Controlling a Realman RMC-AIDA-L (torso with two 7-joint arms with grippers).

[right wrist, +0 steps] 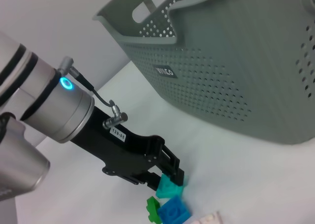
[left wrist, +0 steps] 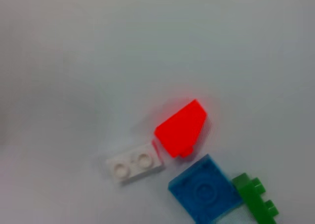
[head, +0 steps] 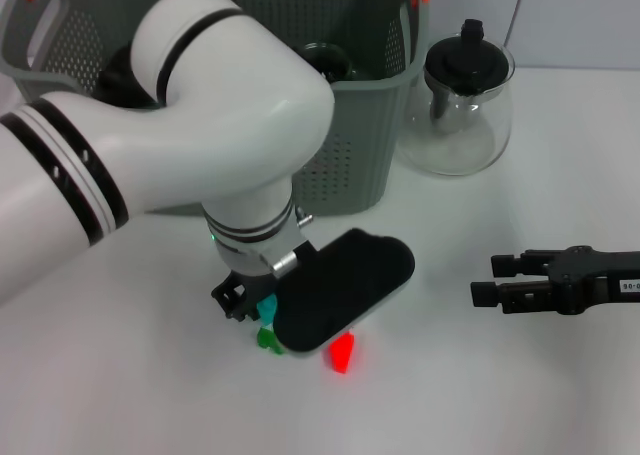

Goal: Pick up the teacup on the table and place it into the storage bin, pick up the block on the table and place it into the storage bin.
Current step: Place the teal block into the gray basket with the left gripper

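My left tool (right wrist: 170, 177), clenched on a teal block (right wrist: 169, 186) just above crowded blocks on the bench (head: 500, 395), risks snagging the blue block (right wrist: 173, 211).

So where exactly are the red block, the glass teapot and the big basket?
red block (left wrist: 181, 129): left wrist view, on its sloped top face.
glass teapot (head: 466, 115): head view, on its clear belly.
storage bin (right wrist: 236, 71): right wrist view, on its perforated side wall.
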